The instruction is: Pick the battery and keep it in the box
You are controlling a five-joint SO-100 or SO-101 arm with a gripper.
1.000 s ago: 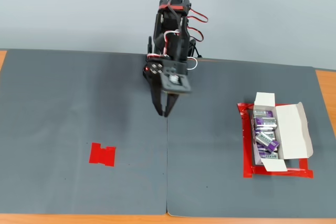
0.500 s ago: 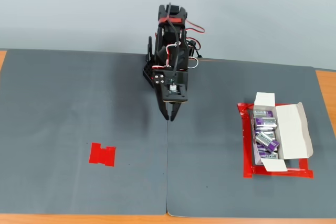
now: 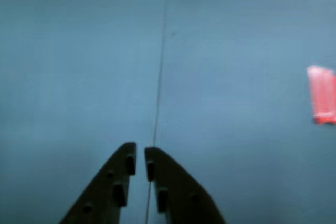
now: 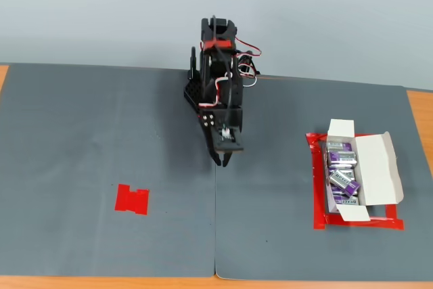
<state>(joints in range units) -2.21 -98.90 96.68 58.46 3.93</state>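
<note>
My gripper (image 4: 223, 163) hangs over the middle of the grey mat, close to its seam, with the black jaws almost together and nothing between them; the wrist view shows the gripper (image 3: 140, 157) over bare mat. The white box (image 4: 356, 170) sits open at the right in the fixed view, flaps folded out, on a red tape frame. Several silver-purple batteries (image 4: 342, 181) lie inside it. No battery lies loose on the mat in either view.
A flat red tape patch (image 4: 132, 199) lies on the mat at the left of the fixed view, and shows at the right edge of the wrist view (image 3: 322, 94). The arm's base (image 4: 215, 72) stands at the mat's back edge. Wooden table edge borders the mat (image 4: 81, 133).
</note>
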